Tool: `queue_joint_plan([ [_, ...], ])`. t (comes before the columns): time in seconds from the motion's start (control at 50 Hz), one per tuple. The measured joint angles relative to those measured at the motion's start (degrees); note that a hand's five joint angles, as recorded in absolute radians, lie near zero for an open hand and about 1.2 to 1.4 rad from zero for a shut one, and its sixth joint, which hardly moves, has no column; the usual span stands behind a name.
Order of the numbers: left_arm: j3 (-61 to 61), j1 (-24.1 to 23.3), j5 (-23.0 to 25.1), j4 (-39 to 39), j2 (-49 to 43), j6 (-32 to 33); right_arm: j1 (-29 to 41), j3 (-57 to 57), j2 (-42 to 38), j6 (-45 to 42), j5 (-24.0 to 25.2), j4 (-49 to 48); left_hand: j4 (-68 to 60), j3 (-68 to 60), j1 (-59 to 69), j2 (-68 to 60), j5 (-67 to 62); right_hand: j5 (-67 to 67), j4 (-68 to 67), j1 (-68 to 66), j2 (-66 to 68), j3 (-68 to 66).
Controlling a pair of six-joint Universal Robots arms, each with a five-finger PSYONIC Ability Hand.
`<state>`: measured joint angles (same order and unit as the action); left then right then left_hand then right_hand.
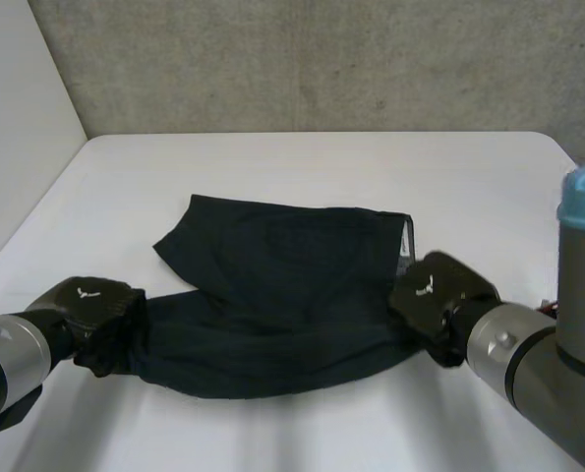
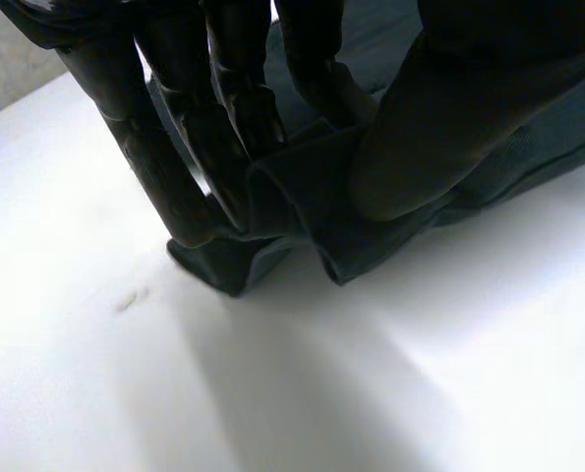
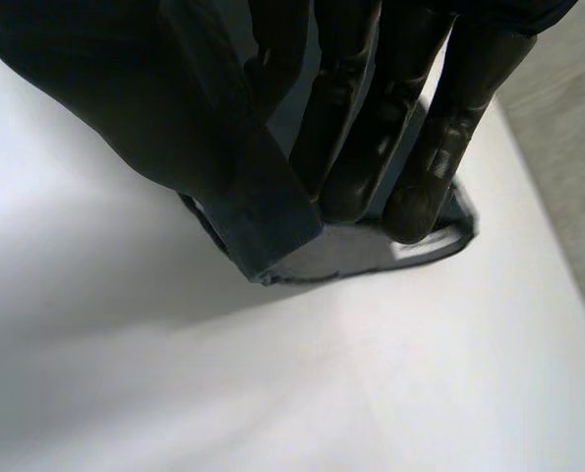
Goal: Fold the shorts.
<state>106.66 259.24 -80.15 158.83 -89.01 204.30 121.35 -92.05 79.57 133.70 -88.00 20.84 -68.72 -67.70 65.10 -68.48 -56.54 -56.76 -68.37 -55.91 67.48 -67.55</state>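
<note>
1. While the shorts (image 1: 282,295) are lying spread out, a white table (image 1: 302,157) is carrying them. A grey concrete wall (image 1: 321,59) is standing behind its far edge, and a pale panel (image 1: 17,128) is closing off the left side.
2. The shorts are sitting at the middle of the table, closer to the near edge than the far one, with their long axis running left to right.
3. The waistband end, with a small label (image 1: 404,248) showing, is pointing right and the legs are pointing left. The far leg is angling toward the far left, while the near leg is reaching out to the left hand (image 1: 90,305).
4. The left hand is holding the near left end of the shorts. Its fingers (image 2: 174,187) and thumb are pinching a bunched fold of cloth that is raised off the table.
5. The right hand (image 1: 435,290) is holding the right end by the waistband. Its fingers (image 3: 439,167) are pressing the cloth's edge against the thumb, low over the table.
</note>
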Motion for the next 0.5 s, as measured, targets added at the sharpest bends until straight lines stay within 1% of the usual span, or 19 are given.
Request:
queue_joint_plan([
  [0.08,0.8,1.0,0.0,1.1,-1.6,0.2,0.0,-0.9,-2.0,-1.1,-0.5,0.4,0.0,0.0,0.0,0.0,0.0,0.0,0.0,0.0,0.0,0.0],
  [0.1,1.4,1.2,0.0,2.7,-4.0,0.2,0.0,-1.1,-4.3,-1.6,-0.8,0.4,0.0,0.0,0.0,0.0,0.0,0.0,0.0,0.1,0.0,0.0],
  [0.14,1.5,1.1,0.0,3.1,-4.6,0.2,0.0,-1.1,-4.8,-1.6,-0.8,0.3,0.0,0.0,0.0,0.0,0.0,0.0,0.0,0.1,0.0,0.0],
  [0.16,1.5,0.7,-0.1,4.6,-7.2,0.2,0.0,-0.8,-7.1,-1.7,-0.9,0.0,0.0,0.0,0.0,0.0,0.0,0.0,0.0,0.1,0.0,0.0],
  [0.26,-1.0,-1.2,-0.8,8.5,-14.0,0.1,0.0,1.4,-11.1,-1.2,-0.9,-1.6,0.0,0.0,0.0,-0.1,0.0,0.0,0.0,0.0,0.0,0.0],
  [0.34,-8.0,-3.4,-3.9,11.9,-19.4,0.0,0.0,5.4,-13.1,0.2,-1.0,-5.1,0.0,0.0,0.0,-0.1,0.0,0.0,0.0,0.0,0.0,0.0],
  [0.38,-15.5,-5.0,-7.8,14.3,-22.2,-0.2,0.0,8.7,-13.9,1.7,-1.1,-7.8,0.0,0.0,0.0,-0.1,0.0,-0.1,0.0,0.0,0.0,0.0],
  [0.44,-21.5,-6.1,-10.9,16.0,-23.5,-0.5,0.0,12.6,-14.2,3.5,-1.2,-10.8,0.0,0.0,0.0,-0.1,0.0,-0.1,0.0,0.0,0.0,0.0],
  [0.48,-28.0,-7.1,-13.3,17.7,-24.2,-0.7,0.0,16.9,-14.3,4.9,-1.2,-14.3,0.0,0.0,0.0,-0.1,0.0,-0.2,0.0,0.0,0.0,0.0],
  [0.5,-32.4,-7.7,-14.3,19.0,-24.4,-0.9,0.0,20.3,-14.2,5.7,-1.2,-17.5,0.0,0.0,0.1,-0.1,0.0,1.5,2.2,0.0,0.0,2.0],
])
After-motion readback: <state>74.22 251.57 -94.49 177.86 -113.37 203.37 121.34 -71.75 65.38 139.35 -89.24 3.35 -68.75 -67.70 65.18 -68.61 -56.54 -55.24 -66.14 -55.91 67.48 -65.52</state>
